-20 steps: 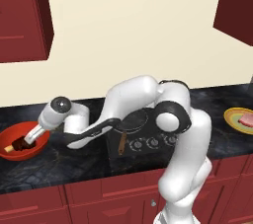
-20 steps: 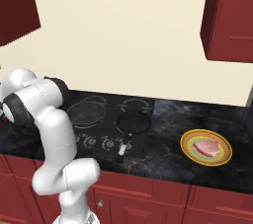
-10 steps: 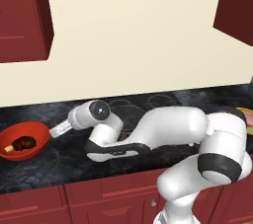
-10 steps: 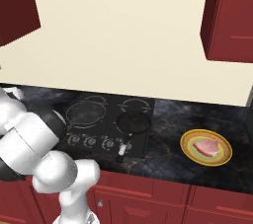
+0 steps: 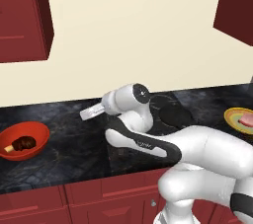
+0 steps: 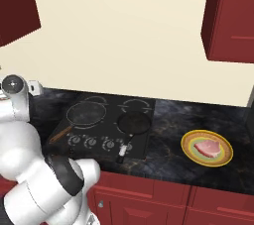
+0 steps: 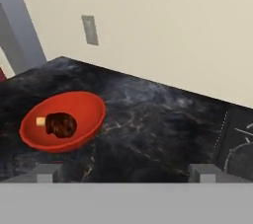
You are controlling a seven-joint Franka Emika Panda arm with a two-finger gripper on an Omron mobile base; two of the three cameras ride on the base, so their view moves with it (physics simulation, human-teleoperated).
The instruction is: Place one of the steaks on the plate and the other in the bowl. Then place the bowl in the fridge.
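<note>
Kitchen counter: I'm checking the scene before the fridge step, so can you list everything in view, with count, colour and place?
bowl: 1, orange-red, on the counter left of the stove
dark steak: 1, dark brown with tan bone end, inside the bowl
plate: 1, yellow with orange rim, on the counter right of the stove
pink steak: 1, pale pink, on the plate
frying pans: 2, black, on the stove
stove: 1, black, set in the counter
counter: 1, dark marbled
cabinets: dark red, above and below the counter
wall outlet: 1, grey, on the cream wall
gripper: 1, open, empty, apart from the bowl
</note>
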